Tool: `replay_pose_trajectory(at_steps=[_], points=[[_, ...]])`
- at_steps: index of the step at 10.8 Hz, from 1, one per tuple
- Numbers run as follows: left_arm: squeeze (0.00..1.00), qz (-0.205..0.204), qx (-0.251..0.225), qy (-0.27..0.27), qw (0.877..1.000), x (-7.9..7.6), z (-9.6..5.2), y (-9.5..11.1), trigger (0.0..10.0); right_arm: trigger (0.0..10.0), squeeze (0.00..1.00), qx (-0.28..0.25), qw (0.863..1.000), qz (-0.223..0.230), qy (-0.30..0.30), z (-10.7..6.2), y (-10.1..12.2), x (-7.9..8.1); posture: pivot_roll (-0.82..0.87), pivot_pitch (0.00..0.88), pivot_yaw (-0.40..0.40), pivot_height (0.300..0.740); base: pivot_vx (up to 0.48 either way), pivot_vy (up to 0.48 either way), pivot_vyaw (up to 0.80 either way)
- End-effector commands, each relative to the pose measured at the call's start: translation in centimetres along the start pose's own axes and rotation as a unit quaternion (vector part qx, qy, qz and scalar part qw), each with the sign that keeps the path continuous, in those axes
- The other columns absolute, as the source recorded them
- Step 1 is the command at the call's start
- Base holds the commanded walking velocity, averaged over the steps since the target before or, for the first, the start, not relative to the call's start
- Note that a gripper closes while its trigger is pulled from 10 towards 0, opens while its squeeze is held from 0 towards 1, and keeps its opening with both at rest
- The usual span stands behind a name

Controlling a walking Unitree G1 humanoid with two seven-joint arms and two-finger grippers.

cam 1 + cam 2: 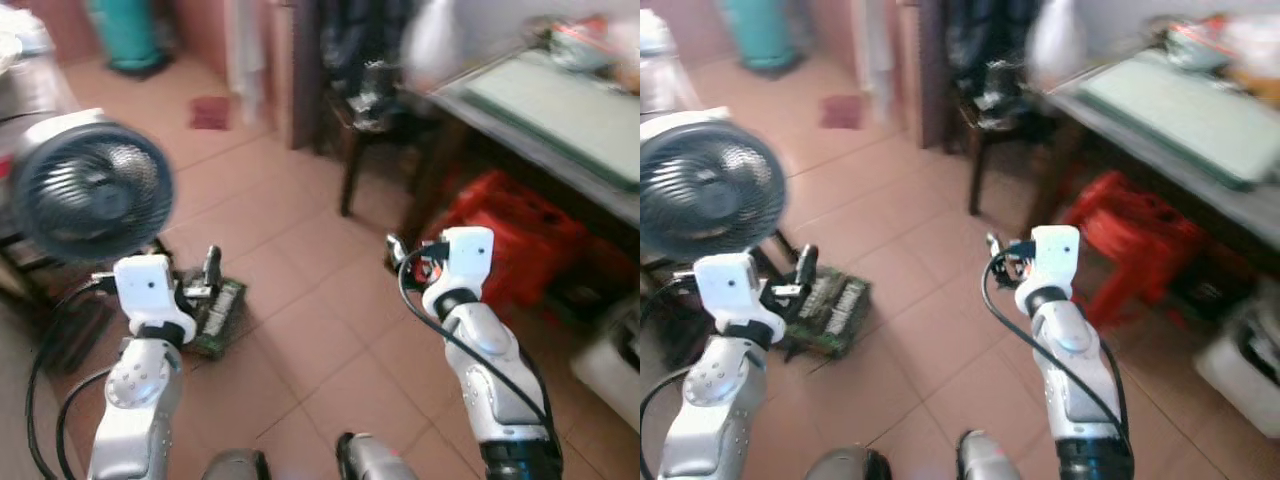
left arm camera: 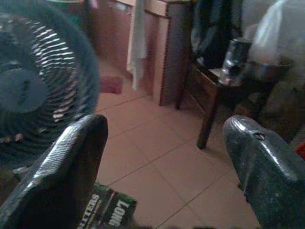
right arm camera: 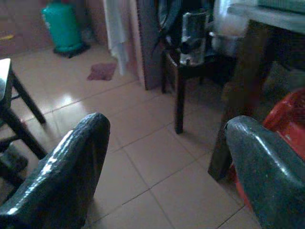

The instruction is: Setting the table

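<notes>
Table (image 1: 560, 130), grey-topped, stands at the right side of the room, with a pale green mat (image 1: 545, 100) lying on it and blurred items at its far end that cannot be identified. Under its near edge sits a red plastic stool (image 1: 510, 235) on the tiled floor (image 1: 300, 300).

Left gripper (image 2: 162, 157) is raised over the floor, fingers spread wide, nothing between them. Just beyond it is a dark round fan (image 1: 90, 190), and on the floor below lies a green printed box (image 1: 215, 315).

Right gripper (image 3: 164, 157) is likewise held up, fingers wide apart and holding nothing, pointing towards a small dark side table (image 3: 190, 71) carrying a shiny container (image 3: 193, 31). It is near the red stool, not touching it.

At the far wall stand a teal cylinder (image 1: 125, 35) and a hanging white cloth (image 1: 245, 50); a small dark red rag (image 1: 210, 112) lies on the tiles.
</notes>
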State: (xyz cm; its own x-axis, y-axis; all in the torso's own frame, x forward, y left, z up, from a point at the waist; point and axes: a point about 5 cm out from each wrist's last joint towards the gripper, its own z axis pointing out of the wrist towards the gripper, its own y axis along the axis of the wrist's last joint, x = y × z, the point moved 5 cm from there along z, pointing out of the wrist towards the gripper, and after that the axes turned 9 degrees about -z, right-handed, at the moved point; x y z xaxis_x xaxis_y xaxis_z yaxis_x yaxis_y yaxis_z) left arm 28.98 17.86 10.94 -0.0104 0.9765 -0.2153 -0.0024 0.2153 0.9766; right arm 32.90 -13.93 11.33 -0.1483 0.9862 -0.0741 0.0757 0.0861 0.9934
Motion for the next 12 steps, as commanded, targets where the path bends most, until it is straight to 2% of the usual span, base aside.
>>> replay_pose_trajectory(at_steps=[1,4,11,12], points=[[0.00,-0.001,-0.001,-0.006,1.000,-0.16,0.10,0.23,10.0,10.0,0.00,-0.006,1.000,-0.001,-0.009,-0.05,0.50,-0.47,-0.02,0.098,0.028,0.740,0.000,0.000,-0.78],[0.00,-0.002,-0.002,-0.013,1.000,-0.59,0.05,0.21,10.0,10.0,0.00,-0.007,1.000,-0.002,-0.010,0.06,0.65,-0.65,-0.01,0.101,0.023,0.740,0.000,0.172,-0.78],[0.00,-0.004,-0.004,-0.013,1.000,-0.93,0.00,0.11,10.0,10.0,0.00,-0.002,1.000,-0.002,-0.008,-0.18,0.45,-0.70,-0.01,0.106,0.011,0.740,0.000,0.000,-0.78],[0.00,0.009,-0.014,-0.003,1.000,-0.76,0.04,0.42,10.0,10.0,0.00,-0.001,1.000,-0.002,-0.007,-0.15,0.49,-0.62,-0.01,0.114,0.006,0.740,0.000,0.000,-0.78]])
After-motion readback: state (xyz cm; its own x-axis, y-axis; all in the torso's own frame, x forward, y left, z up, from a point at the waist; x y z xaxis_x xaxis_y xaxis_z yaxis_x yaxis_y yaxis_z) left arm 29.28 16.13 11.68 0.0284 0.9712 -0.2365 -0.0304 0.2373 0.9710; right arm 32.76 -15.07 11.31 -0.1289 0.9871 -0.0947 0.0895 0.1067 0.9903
